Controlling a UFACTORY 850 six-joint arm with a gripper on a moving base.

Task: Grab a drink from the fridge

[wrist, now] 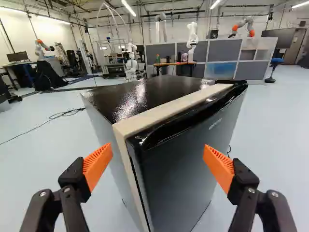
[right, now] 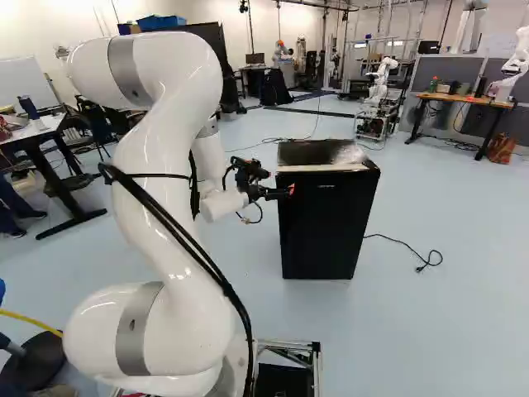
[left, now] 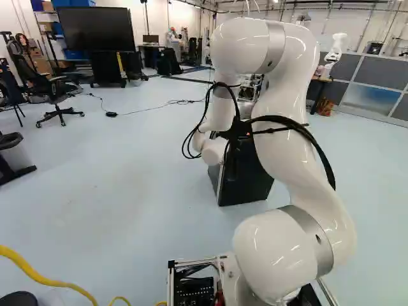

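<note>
Mini fridge [left: 248,185], black, stands on the pale floor [left: 121,197] at the middle of the left base view, beyond the white arm [left: 280,127], which covers part of it. Well to its left are an office chair [left: 58,95] and, farther off, a large screen [left: 95,29]; a yellow cable [left: 44,278] lies near, at the left.

In the right base view the fridge is right of the arm, and the gripper [right: 291,190] is level with its upper part, at the left edge of its front. A black cord [right: 401,241] trails over the floor to the right; a wooden-topped table [right: 463,98] stands far right.

In the wrist view the gripper's fingers are spread wide, orange pads [wrist: 98,166] facing each other. The fridge's corner and closed door [wrist: 186,159] are ahead, between them; whether either pad touches it, I cannot tell.
</note>
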